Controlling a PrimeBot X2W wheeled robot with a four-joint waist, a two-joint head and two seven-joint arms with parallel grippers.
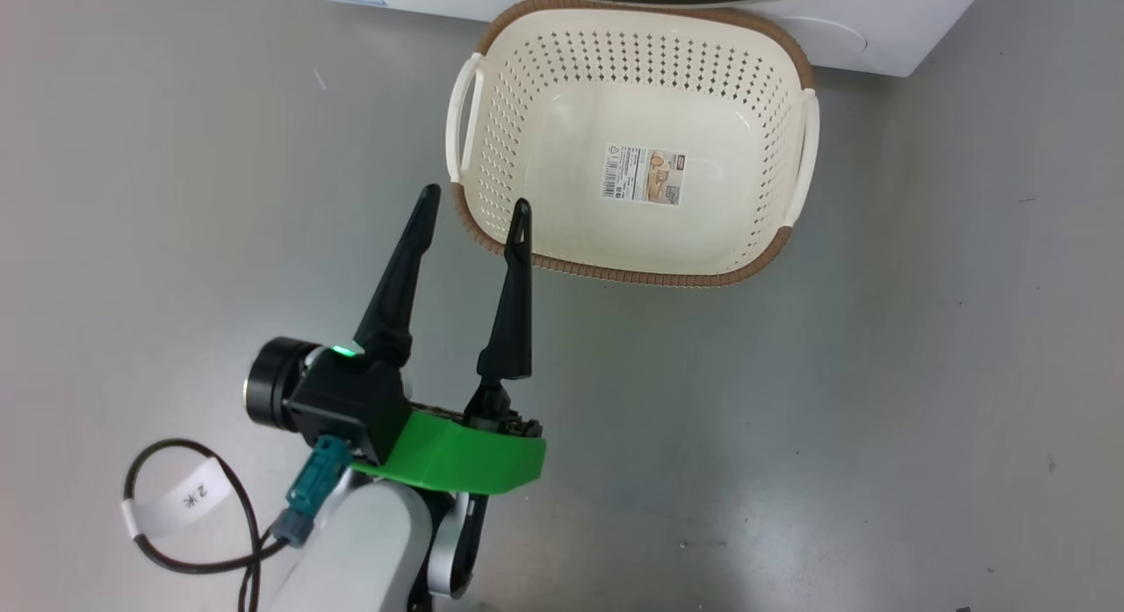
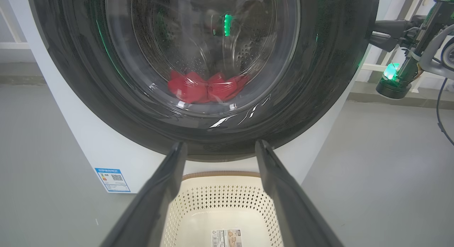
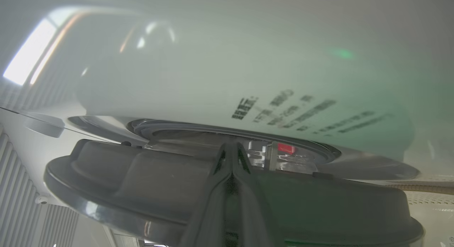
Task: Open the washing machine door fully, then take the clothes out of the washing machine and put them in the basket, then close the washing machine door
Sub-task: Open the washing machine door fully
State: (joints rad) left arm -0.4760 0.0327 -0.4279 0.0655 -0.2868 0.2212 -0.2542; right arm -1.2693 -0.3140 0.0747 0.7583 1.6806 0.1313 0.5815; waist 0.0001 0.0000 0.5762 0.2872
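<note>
The washing machine door (image 2: 319, 98) stands slightly ajar. The right wrist view, looking along its edge, shows a gap with the grey gasket (image 3: 177, 128) between door and white front. In the left wrist view, facing it head-on, the door looks flush. That head-on view shows the clothes (image 2: 205, 87), red, low in the drum behind the glass. The right gripper (image 3: 232, 147), fingers pressed together, has its tips at the door's right edge. The basket (image 1: 632, 274) sits on the grey floor (image 1: 878, 375) just on the near side of the washing machine (image 2: 92, 140), paper label showing on its bare bottom. The left gripper (image 1: 476, 199), fingers apart, hovers at the basket's near left rim.
</note>
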